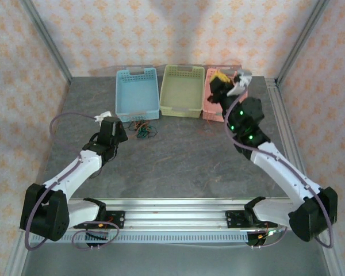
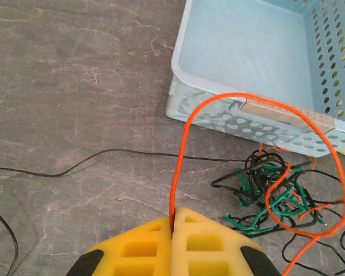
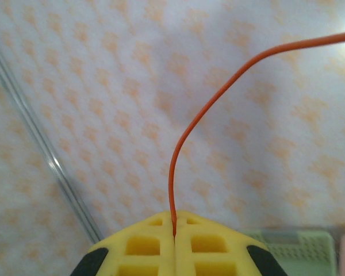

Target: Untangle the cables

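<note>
We see the left gripper (image 2: 173,217) pressed shut on an orange-red cable (image 2: 183,144). The cable rises from between the yellow pads (image 2: 201,236), arcs in front of the blue basket (image 2: 181,52) and loops down over the tangle of cables (image 2: 264,187). That tangle (black, dark green and orange-red strands knotted together) lies on the grey table (image 2: 75,86), just beside the blue basket's near wall. One thin black cable (image 2: 103,154) runs from the knot to the left across the table.

From above, the left gripper sits low beside the tangle, near the blue basket's front corner. A green basket (image 1: 184,68) and a pink basket (image 1: 209,112) stand in a row to its right.

The right gripper (image 3: 174,227) is raised over the pink basket and faces the patterned wall (image 3: 103,86). Its fingers are closed on an orange-red strand (image 3: 181,144) that curves up and off to the right. We cannot tell whether this is the same wire the left gripper holds.
</note>
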Action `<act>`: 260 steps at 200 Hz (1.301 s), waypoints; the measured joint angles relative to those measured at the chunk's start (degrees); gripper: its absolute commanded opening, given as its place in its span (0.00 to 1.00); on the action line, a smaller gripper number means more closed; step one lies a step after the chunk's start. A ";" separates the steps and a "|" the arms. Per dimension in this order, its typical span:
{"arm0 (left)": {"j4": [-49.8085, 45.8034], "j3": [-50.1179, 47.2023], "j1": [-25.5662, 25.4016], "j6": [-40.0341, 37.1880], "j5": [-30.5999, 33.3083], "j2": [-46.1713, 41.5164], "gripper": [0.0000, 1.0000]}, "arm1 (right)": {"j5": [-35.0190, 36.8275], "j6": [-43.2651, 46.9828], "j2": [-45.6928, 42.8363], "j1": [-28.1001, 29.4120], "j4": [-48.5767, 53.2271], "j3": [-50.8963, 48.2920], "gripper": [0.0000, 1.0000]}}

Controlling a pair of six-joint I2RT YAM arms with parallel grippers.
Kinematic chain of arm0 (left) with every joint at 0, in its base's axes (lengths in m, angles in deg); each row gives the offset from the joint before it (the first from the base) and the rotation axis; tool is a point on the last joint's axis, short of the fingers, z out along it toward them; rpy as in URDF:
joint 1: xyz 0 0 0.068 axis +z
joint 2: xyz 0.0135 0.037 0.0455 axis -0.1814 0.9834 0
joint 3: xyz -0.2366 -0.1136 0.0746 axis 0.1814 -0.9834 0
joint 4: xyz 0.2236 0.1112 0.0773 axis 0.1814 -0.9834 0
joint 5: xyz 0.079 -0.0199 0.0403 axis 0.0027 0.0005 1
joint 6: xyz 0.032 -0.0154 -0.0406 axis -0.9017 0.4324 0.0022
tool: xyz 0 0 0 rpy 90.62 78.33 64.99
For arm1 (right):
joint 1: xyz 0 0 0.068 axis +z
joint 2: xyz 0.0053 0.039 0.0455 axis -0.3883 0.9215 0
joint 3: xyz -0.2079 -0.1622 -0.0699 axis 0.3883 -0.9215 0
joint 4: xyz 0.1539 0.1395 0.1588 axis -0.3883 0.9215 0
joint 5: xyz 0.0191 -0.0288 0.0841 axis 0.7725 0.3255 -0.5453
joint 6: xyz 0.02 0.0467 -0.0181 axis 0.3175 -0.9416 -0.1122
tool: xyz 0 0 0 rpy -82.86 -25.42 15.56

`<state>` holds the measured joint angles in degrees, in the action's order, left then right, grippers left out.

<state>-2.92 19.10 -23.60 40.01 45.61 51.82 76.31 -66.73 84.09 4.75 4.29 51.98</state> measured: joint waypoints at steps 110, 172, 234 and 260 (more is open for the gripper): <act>0.15 -0.46 0.00 0.46 0.42 0.00 0.00 | -7.69 0.15 29.86 0.55 14.58 51.21 0.00; 0.15 -0.48 0.00 0.48 0.42 0.00 0.00 | -9.05 0.26 36.11 0.61 15.80 69.26 0.00; 0.15 -0.50 0.00 0.48 0.39 0.00 0.00 | -1.84 5.03 34.80 0.57 14.16 48.28 0.00; 0.15 -0.52 0.00 0.57 0.39 0.00 0.00 | 1.27 5.38 33.81 0.09 11.85 31.82 0.00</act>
<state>-2.76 18.58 -23.60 40.58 46.01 51.82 77.58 -61.36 117.90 4.84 16.14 83.81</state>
